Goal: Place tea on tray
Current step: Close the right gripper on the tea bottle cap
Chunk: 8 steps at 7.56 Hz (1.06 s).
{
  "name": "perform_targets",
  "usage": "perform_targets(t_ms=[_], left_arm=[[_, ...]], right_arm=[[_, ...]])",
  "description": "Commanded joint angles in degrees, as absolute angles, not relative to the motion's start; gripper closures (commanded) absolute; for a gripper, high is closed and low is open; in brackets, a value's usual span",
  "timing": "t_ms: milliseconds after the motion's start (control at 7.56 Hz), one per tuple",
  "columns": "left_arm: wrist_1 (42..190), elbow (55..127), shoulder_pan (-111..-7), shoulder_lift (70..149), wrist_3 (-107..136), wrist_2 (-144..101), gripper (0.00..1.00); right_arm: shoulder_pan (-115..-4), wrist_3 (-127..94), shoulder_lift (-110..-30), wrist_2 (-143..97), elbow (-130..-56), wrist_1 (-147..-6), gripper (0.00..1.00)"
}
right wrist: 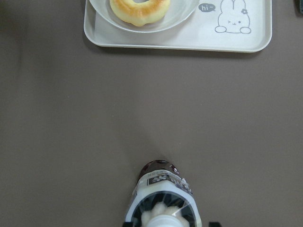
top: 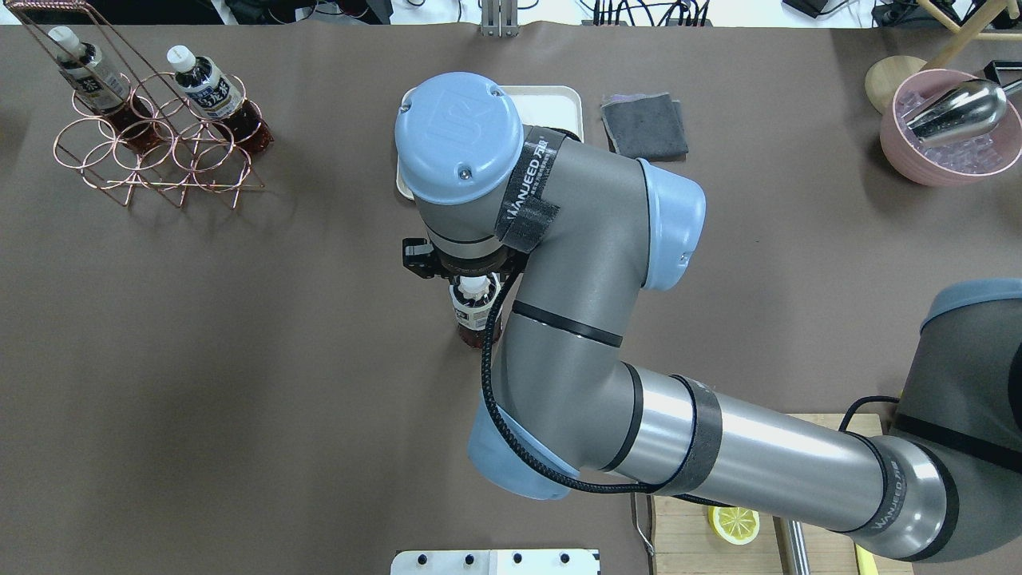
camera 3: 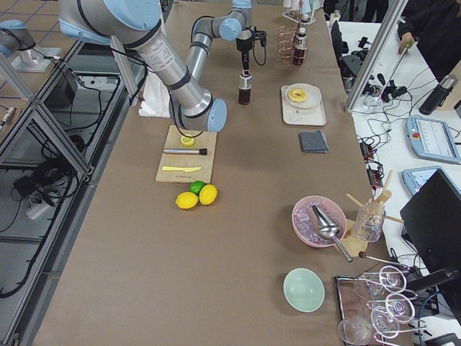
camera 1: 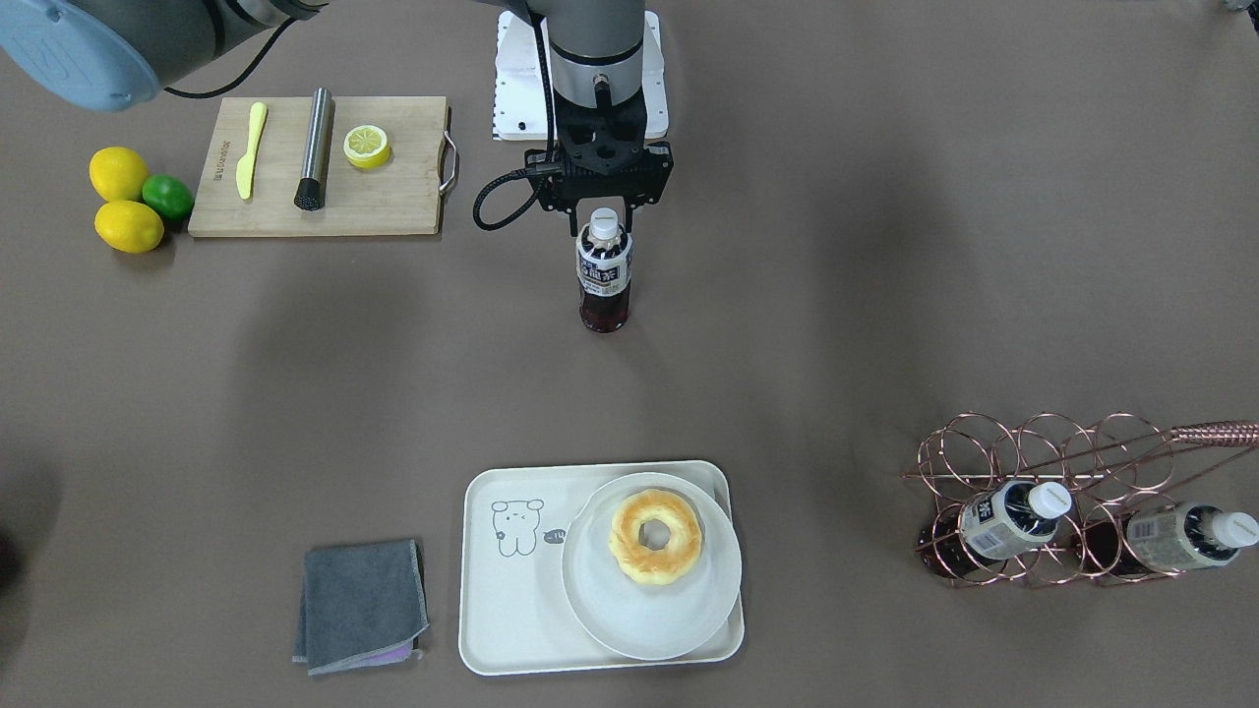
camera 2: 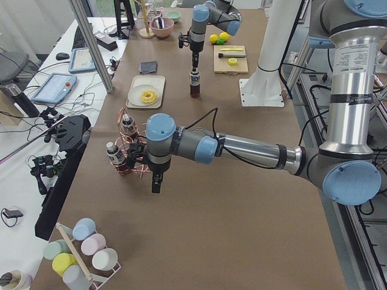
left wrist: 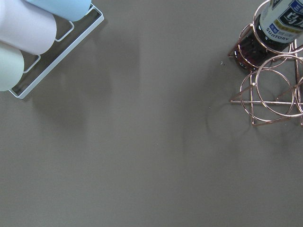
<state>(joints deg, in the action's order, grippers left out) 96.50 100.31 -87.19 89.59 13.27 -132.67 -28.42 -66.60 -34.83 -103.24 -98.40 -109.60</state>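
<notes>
Tea (camera 1: 603,273) stands upright on the brown table (camera 1: 836,344), long axis vertical, directly beneath our right gripper (camera 1: 603,221). Its fingers hang either side of the white cap (camera 1: 603,229) and spread wider than it, so we judge them parted, not yet clamped. From there the tray (camera 1: 511,600) lies straight ahead, away from the robot's base and well apart, its rabbit half free beside the plate (camera 1: 654,615). Our left gripper (camera 2: 156,187) hovers by the wire rack (camera 1: 1023,501), much farther off; whether it is parted we cannot tell.
</notes>
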Motion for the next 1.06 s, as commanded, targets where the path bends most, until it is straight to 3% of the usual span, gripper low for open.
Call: perform_targets(t_ms=[0,793,926], left_arm=[[96.5,100.1,-87.2,89.8,13.3,-132.5,0.02],[96.5,100.1,-87.2,90.0,13.3,-132.5,0.02],[96.5,100.1,-87.2,89.9,13.3,-132.5,0.02]], right_arm=[[-28.5,-66.5,-34.8,-102.0,-98.3,-109.3,0.38],[-27.7,-68.0,-34.9,-102.2,-98.2,-109.2,0.39],[-27.7,-68.0,-34.9,-102.2,-98.3,-109.2,0.49]])
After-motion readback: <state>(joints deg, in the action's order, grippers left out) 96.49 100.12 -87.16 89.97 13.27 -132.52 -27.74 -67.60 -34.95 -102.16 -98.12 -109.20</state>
